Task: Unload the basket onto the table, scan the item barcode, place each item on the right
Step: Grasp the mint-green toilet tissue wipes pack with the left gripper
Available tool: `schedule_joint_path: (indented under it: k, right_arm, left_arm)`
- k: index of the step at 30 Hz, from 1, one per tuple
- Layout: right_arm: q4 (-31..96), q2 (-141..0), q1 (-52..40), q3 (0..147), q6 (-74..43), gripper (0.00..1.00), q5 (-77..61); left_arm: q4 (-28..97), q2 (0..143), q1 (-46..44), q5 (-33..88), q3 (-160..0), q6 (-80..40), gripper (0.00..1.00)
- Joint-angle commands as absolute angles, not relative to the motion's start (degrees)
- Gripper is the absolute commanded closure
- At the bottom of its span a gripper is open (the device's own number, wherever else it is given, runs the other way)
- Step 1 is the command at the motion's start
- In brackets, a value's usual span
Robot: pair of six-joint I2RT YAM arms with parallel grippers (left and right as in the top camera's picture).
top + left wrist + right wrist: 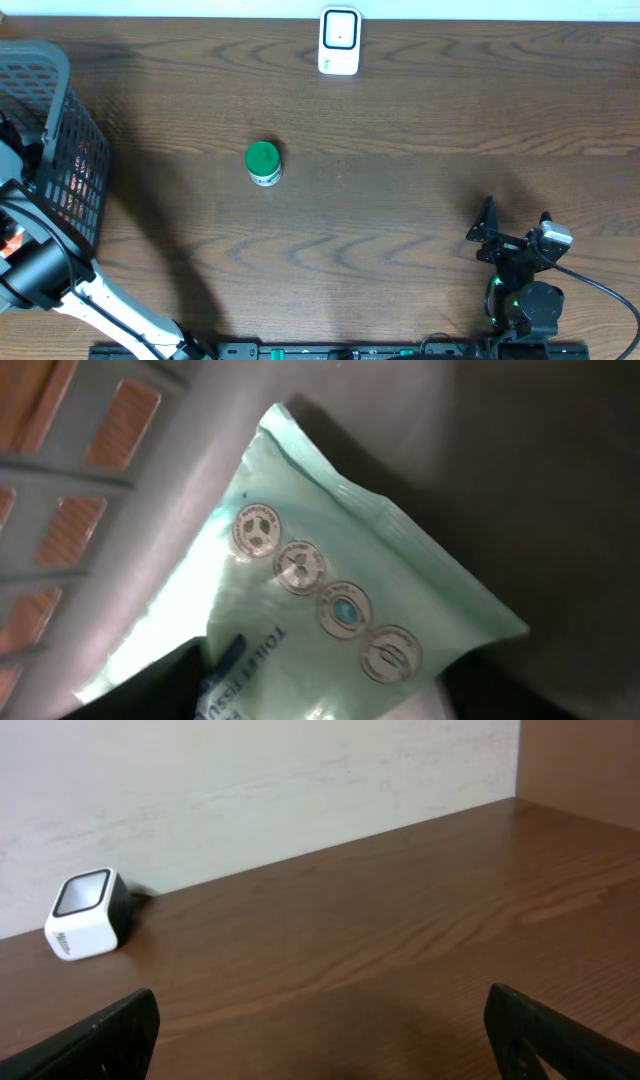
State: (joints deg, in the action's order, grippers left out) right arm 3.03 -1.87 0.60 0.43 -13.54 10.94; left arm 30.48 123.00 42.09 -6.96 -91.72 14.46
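While left pincer (320,705) straddles pale-green plastic tissue packet (340,590), grip unclear | right pincer (320,1030) wide | risk: slick film may slip

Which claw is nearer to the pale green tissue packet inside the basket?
Left. The left claw is inside the basket, right at the tissue packet; the right claw sits far across the table, on the opposite side.
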Motion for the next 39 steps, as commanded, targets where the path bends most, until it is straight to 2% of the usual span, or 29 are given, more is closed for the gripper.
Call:
schedule_joint_path:
  k: [1,3,4,5,9,12,16,20,27,28,29,30,32,34,37,39]
  right_arm:
    - [3.2,-1.9,0.3,0.3,-13.0,0.01,11.0]
    - [3.2,-1.9,0.3,0.3,-13.0,0.01,11.0]
    - [3.2,-1.9,0.3,0.3,-13.0,0.01,11.0]
    - [3.2,-1.9,0.3,0.3,-13.0,0.01,11.0]
    - [3.2,-1.9,0.3,0.3,-13.0,0.01,11.0]
    - [3.2,-1.9,0.3,0.3,-13.0,0.01,11.0]
    - [3.2,-1.9,0.3,0.3,-13.0,0.01,11.0]
    - [3.2,-1.9,0.3,0.3,-13.0,0.01,11.0]
    - [3.2,-1.9,0.3,0.3,-13.0,0.01,11.0]
    - [3.2,-1.9,0.3,0.3,-13.0,0.01,11.0]
    - [3.2,-1.9,0.3,0.3,-13.0,0.01,11.0]
    - [3.2,-1.9,0.3,0.3,-13.0,0.01,11.0]
    - [3.2,-1.9,0.3,0.3,-13.0,0.01,11.0]
    - [3.2,-1.9,0.3,0.3,-13.0,0.01,11.0]
    - [3.2,-1.9,0.3,0.3,-13.0,0.01,11.0]
    - [3.2,-1.9,0.3,0.3,-13.0,0.01,11.0]
  left_arm:
    - [31.2,126.6,42.1,-8.9,-91.0,15.8,0.53]
    - [31.2,126.6,42.1,-10.5,-91.0,15.8,0.75]
    - [31.3,126.6,42.1,-11.5,-91.0,15.8,0.81]
    - [31.4,126.5,42.1,-12.7,-91.0,15.8,0.92]
    - [31.9,125.2,42.0,-16.0,-91.1,15.0,0.93]
    - [32.4,120.8,42.0,-15.9,-91.9,9.4,0.93]
    - [32.2,112.0,42.0,-14.5,-92.2,2.3,0.93]
    - [31.9,102.2,42.0,-9.0,-92.2,0.7,0.93]
    - [31.7,87.7,42.0,-7.9,-92.2,-3.8,0.92]
    - [32.2,86.9,42.0,-7.9,-92.2,-3.8,0.76]
    - [32.9,86.7,42.0,-7.9,-92.2,-3.7,0.48]
    - [33.7,86.8,42.0,-7.9,-92.1,-3.7,0.37]
    - [36.2,89.0,42.0,-8.0,-90.9,-2.4,0.31]
    - [37.2,91.7,42.0,-8.0,-90.1,2.0,0.28]
    - [38.8,97.1,42.0,-8.6,-90.0,9.0,0.18]
    - [39.0,101.3,42.0,-8.6,-90.0,13.5,0.17]
